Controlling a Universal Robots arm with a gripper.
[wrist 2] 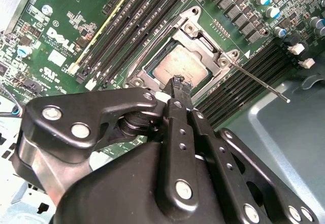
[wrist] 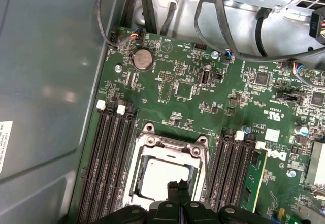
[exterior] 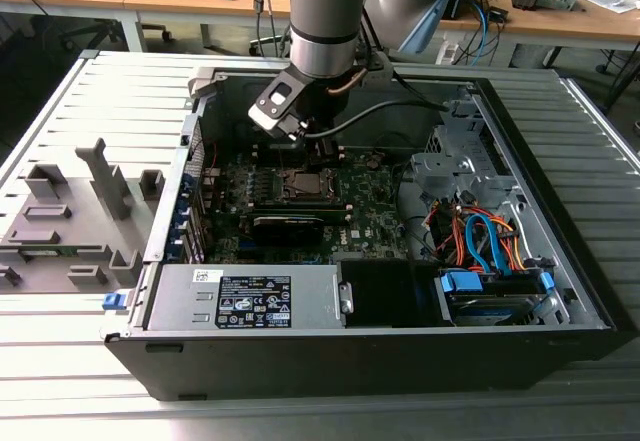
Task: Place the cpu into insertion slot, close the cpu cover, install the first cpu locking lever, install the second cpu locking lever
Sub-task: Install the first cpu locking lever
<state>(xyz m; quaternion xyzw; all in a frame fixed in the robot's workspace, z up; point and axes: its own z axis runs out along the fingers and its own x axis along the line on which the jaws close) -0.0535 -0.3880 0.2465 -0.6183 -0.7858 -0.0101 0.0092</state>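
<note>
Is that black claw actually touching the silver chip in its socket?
Cannot tell. In the second wrist view the tips of the gripper overlap the near edge of the cpu, hiding any contact or gap.

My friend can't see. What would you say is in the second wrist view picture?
The black gripper, shut, hangs close over the silvery cpu, which lies framed by the cpu cover on a green board. A thin metal lever sticks out sideways, with long black memory slots alongside.
</note>
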